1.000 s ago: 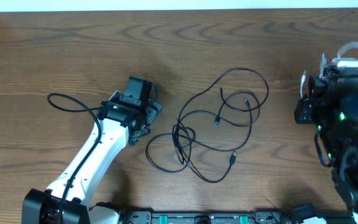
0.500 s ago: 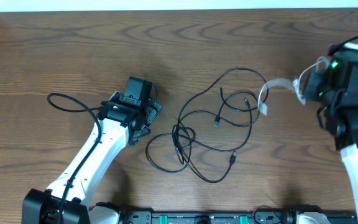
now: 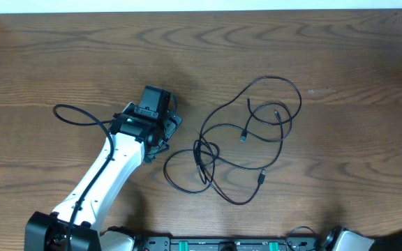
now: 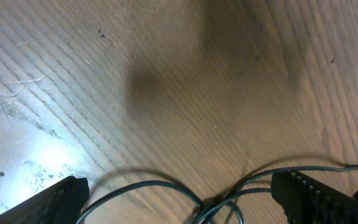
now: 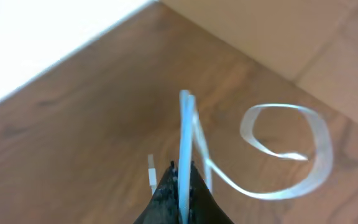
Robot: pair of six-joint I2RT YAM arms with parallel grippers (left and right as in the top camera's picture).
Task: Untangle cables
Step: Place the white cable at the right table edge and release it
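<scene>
A loose tangle of thin black cables (image 3: pixel 246 139) lies on the wooden table at centre, with small plug ends inside the loops. My left gripper (image 3: pixel 160 134) sits just left of the tangle, low over the table. In the left wrist view its jaws (image 4: pixel 179 202) are open, with black cable loops (image 4: pixel 229 196) crossing between the fingertips. My right gripper (image 5: pixel 182 180) is shut on a flat white cable (image 5: pixel 185 134) that curls into a loop to the right (image 5: pixel 291 155). In the overhead view the right arm is almost out of view at the right edge.
The left arm's own thicker black wire (image 3: pixel 75 115) loops in the air above the table to the left of the arm. The table's far edge (image 3: pixel 201 10) runs along the top. A pale floor shows beyond the table edge in the right wrist view (image 5: pixel 42 43).
The right arm has swung away to the right with the white cable, leaving the overhead view almost entirely. The left arm and the black tangle have not moved.
</scene>
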